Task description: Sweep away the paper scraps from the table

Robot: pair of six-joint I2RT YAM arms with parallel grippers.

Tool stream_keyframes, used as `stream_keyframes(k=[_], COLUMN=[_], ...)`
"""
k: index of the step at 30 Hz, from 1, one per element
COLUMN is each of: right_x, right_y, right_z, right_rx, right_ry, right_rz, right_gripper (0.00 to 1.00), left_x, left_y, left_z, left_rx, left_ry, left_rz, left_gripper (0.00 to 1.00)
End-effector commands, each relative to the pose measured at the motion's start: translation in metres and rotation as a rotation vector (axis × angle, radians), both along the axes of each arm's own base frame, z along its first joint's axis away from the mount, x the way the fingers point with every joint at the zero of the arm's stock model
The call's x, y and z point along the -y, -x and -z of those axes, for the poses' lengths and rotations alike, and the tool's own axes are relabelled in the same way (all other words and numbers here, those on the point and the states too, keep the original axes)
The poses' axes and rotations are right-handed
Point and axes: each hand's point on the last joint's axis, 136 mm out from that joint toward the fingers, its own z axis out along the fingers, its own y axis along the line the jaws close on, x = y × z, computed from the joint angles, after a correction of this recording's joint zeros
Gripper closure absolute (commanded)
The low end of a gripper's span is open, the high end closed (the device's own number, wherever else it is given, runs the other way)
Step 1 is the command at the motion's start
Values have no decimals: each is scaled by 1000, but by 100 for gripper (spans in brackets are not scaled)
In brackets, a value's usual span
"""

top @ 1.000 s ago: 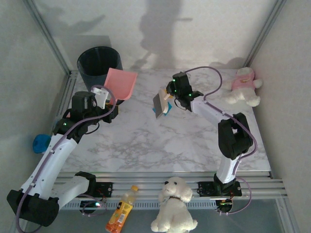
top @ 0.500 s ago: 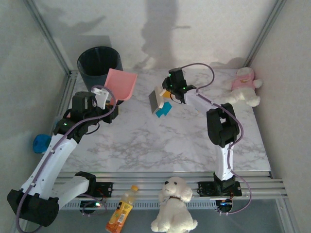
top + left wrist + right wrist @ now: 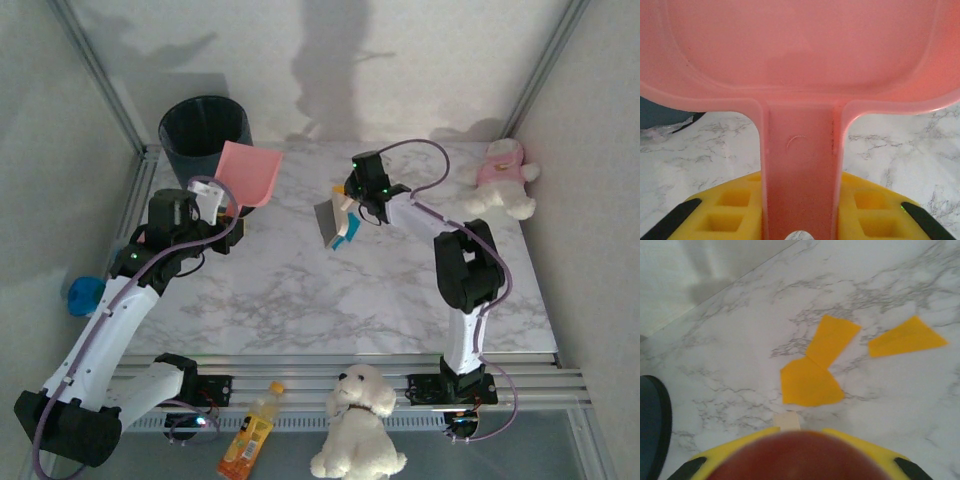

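Clenching a brush (image 3: 328,218), the right claw (image 3: 350,205) hangs over paper scraps (image 3: 812,382); left claw (image 3: 222,203) grasps the dustpan (image 3: 250,172).

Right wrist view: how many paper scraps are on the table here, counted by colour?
Orange paper scraps: 3
Total: 3, all lying flat on the table

The pink plastic dustpan (image 3: 800,55) runs off the left wrist view's top and sides. A blurred dark red rounded shape (image 3: 800,460), cut by the right wrist view's bottom edge, hides some of the white marbled table (image 3: 740,340); the left edge crops a dark round bin (image 3: 652,435).
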Motion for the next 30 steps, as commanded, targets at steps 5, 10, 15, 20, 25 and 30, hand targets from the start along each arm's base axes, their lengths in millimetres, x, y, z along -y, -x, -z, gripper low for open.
stream_keyframes(k=[5, 10, 15, 20, 25, 30], right_x=[39, 48, 43, 30, 29, 45], right_y=[31, 44, 47, 48, 53, 57], right_z=[-2, -7, -24, -51, -75, -86], right_rx=[-20, -11, 42, 120, 184, 206], right_ry=[138, 147, 119, 42, 16, 88], right_rz=[56, 57, 14, -54, -88, -76], right_gripper=[100, 100, 100, 100, 100, 100], left_x=[8, 11, 12, 16, 25, 39], left_y=[4, 6, 6, 8, 14, 21], left_z=[3, 6, 11, 16, 31, 47], left_rx=[-2, -7, -25, -35, -72, -100], left_ry=[9, 6, 3, -5, -33, -71], left_rz=[39, 52, 59, 78, 133, 208], left_gripper=[100, 100, 100, 100, 100, 100])
